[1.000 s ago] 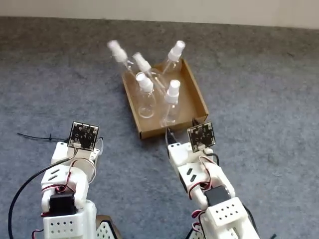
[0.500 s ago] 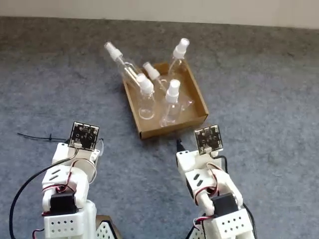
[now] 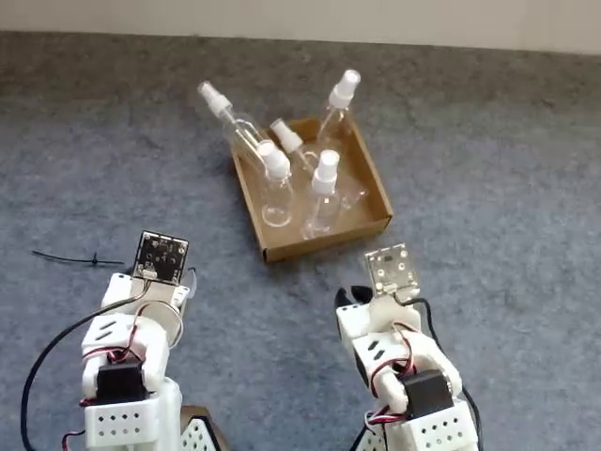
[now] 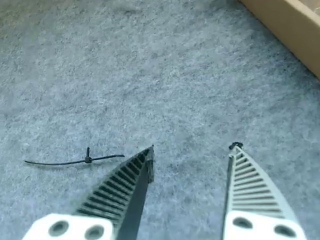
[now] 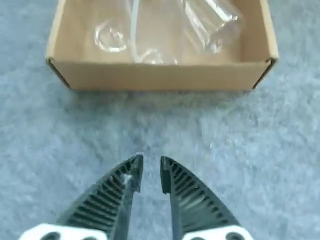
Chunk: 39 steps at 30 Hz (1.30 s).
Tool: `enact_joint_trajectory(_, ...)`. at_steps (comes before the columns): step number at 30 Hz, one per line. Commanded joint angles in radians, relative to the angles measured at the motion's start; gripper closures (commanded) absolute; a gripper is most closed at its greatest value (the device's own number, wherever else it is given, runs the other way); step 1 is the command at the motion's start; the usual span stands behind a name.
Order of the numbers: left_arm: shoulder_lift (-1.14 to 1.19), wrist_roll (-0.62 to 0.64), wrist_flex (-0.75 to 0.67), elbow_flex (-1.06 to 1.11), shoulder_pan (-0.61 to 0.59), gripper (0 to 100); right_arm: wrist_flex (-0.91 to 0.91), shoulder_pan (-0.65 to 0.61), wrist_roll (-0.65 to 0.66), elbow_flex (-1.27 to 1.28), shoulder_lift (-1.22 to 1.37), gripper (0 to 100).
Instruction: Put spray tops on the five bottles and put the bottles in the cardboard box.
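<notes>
Five clear plastic bottles (image 3: 275, 193) with white spray tops (image 3: 326, 169) are in the brown cardboard box (image 3: 324, 242), and both your claws are empty.
Four of the bottles stand or lean inside the box walls. The fifth tilts out over the far rim, so its spray top hangs beyond the box. Your left claw (image 4: 193, 147) is partly open, grips nothing, and hangs over the grey felt desk (image 3: 488, 169), near a thin black cable tie (image 4: 75, 161) that lies flat there. Your right claw (image 5: 151, 158) is all but closed, with only a narrow gap between its tips. It holds nothing and points at the box's near wall without touching it.
</notes>
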Motion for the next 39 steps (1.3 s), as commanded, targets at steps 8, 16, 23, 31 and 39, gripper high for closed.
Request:
enact_joint_trajectory(8, -0.013, -0.008, 0.192, 0.021, 0.012, 78, 0.177, 0.012, 0.008, 0.127, -0.008, 97.8)
enact_joint_trajectory(16, -0.013, -0.008, 0.345, 0.021, 0.012, 78, 0.231, 0.012, 0.008, 0.127, -0.010, 97.8)
enact_joint_trajectory(23, -0.013, -0.008, 0.345, 0.021, 0.012, 78, 0.231, 0.012, 0.008, 0.127, -0.010, 97.8)
enact_joint_trajectory(31, -0.013, -0.008, 0.345, 0.021, 0.012, 78, 0.231, 0.012, 0.008, 0.127, -0.010, 97.8)
enact_joint_trajectory(39, -0.013, -0.008, 0.345, 0.021, 0.012, 78, 0.231, 0.012, 0.008, 0.127, -0.010, 97.8)
